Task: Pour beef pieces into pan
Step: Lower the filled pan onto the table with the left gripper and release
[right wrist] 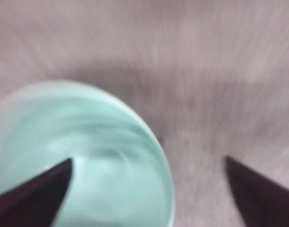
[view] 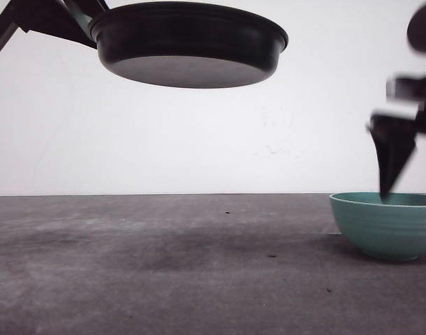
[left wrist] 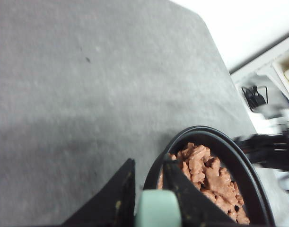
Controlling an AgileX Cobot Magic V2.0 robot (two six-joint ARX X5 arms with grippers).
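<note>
A teal bowl (view: 385,225) sits on the grey bench (view: 164,265) at the right, before a plain white wall (view: 199,139). The right hand (right wrist: 146,189) hangs spread wide over its rim. The left hand (left wrist: 149,189) grips the pan (view: 188,43) by its handle (left wrist: 157,209), high above the bench, beef pieces (left wrist: 208,182) inside.

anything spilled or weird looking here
Nothing looks spilled. The beef pieces sit inside the pan, which the left gripper holds level in the air by its handle. The teal bowl stands upright under the open right gripper. A few dark specks dot the table.
</note>
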